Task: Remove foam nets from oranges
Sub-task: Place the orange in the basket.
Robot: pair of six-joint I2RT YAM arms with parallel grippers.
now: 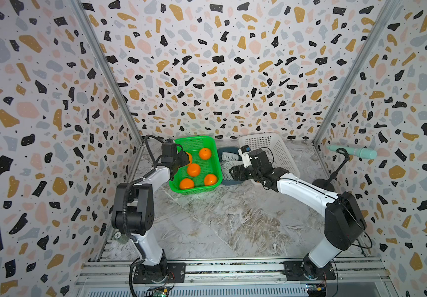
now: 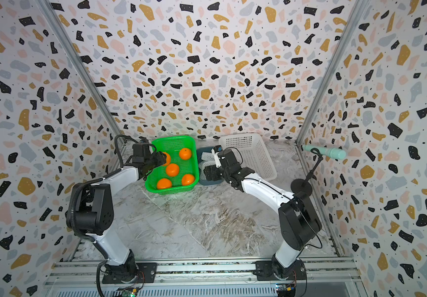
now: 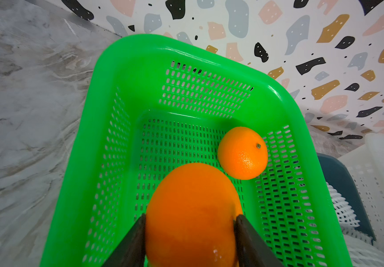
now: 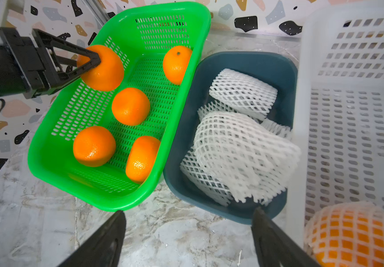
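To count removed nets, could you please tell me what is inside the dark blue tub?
White foam nets lie piled in the dark blue tub; no fruit shows among them. Whatever lies beneath the pile is hidden.

Bright, even light falls from overhead, so shadows stay soft and short beneath the oranges (image 4: 93, 145). White glints sit on their skins and on the green basket (image 3: 140, 46) rim. Both top views bow straight lines toward the edges. In the wrist views the nearest orange (image 3: 191, 215) and the netted orange (image 4: 353, 233) look soft—out of focus.
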